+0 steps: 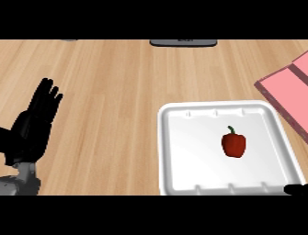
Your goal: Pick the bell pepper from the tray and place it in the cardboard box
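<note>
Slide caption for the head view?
Red bell pepper lies in the white tray, pink box at right, left robot hand open at left.

One camera sits up at the robot's head and looks steeply down, close over the wooden tabletop (116, 82).

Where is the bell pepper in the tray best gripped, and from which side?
Judging by its pose, across the wide red body of the bell pepper, coming down from above: it lies alone in the tray, thin stem pointing away, bare floor either side.
</note>
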Robot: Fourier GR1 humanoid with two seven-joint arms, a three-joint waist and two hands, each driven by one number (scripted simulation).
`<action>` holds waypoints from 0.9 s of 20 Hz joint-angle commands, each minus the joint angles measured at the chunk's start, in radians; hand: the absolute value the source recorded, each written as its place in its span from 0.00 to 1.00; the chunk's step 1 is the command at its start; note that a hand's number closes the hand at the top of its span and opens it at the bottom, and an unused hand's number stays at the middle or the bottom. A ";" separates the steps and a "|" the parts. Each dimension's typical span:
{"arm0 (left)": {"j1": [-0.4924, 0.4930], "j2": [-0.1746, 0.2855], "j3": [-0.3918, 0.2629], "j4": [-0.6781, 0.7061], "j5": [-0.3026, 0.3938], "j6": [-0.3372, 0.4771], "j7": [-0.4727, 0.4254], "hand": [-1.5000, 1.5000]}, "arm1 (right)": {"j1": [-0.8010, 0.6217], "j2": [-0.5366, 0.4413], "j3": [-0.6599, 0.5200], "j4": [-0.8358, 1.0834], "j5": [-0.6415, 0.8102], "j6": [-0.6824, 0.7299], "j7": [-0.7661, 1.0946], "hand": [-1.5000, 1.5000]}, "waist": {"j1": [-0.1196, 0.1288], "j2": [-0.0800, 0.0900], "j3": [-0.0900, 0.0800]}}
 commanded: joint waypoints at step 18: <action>0.006 -0.068 0.065 0.013 -0.065 -0.066 0.009 0.50 | -0.185 0.407 0.103 0.222 0.353 0.126 0.147 0.00 | -0.008 -0.001 0.001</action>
